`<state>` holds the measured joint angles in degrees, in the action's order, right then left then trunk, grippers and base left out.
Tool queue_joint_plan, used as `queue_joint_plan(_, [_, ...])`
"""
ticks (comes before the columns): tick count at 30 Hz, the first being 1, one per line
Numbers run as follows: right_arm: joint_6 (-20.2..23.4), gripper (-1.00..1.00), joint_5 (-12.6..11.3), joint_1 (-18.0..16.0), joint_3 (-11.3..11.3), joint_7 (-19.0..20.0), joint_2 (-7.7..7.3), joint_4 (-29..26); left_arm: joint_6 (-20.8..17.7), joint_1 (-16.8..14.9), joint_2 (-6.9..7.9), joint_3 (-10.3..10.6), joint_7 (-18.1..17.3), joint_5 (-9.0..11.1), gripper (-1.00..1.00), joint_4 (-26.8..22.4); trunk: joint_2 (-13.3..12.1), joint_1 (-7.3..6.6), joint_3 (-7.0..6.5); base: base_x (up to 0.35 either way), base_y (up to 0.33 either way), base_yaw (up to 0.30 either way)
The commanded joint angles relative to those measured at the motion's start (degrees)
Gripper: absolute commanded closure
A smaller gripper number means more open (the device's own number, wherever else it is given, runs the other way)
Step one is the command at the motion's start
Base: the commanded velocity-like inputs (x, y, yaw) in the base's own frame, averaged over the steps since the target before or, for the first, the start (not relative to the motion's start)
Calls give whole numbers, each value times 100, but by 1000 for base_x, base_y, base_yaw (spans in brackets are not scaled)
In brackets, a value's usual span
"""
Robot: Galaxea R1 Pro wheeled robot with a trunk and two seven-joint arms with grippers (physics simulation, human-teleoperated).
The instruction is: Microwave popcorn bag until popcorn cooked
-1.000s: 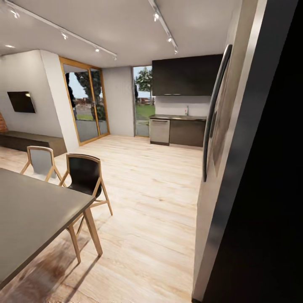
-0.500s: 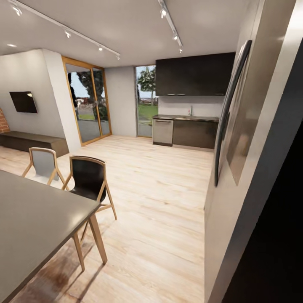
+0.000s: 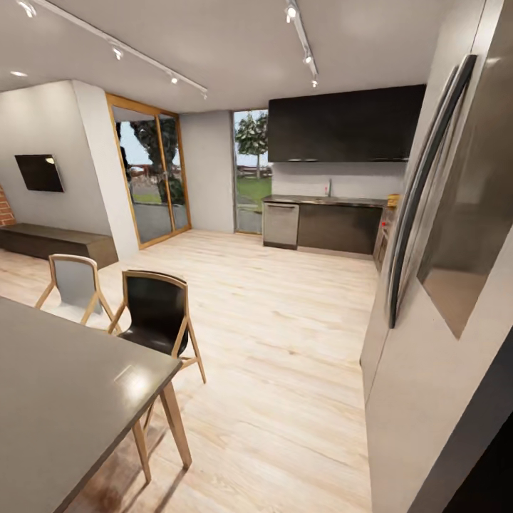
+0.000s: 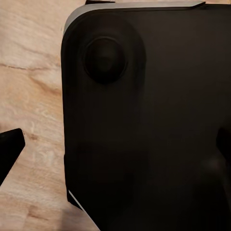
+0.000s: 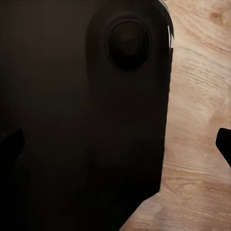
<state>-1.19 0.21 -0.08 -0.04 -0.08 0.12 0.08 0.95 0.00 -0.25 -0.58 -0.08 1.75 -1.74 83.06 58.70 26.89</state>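
The kitchen (image 3: 335,178) stood at the room's far end, its countertop (image 3: 324,201) beneath dark cabinets.

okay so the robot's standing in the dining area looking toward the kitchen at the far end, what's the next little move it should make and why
Probably keep rolling forward over the wood floor toward the countertop on the far wall. The worktop is small and distant, a yellow speck at its right end can't be identified yet, and the dark table and tall steel-fronted unit leave an open lane between them.
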Motion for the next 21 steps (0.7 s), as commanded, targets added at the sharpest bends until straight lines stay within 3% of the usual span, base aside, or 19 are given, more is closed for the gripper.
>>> queue_joint_plan(1, [-14,-100,-2,-1,-19,-1,-2,1,10,0,-1,-4,-1,18,-100,-2,2,3,4,244,216,0])
queue_joint_plan(10, [-19,-100,-51,-1,-38,-1,0,1,10,0,-1,-4,-1,18,-100,-2,2,3,4,244,216,-8])
queue_joint_plan(14, [-18,-100,-63,-1,-40,-1,-1,1,10,0,-1,-4,-1,18,-100,-2,2,3,4,229,203,-185])
queue_joint_plan(21, [-14,-100,-73,-1,-43,-1,0,1,10,0,-1,-4,-1,18,-100,-2,2,3,4,36,31,-238])
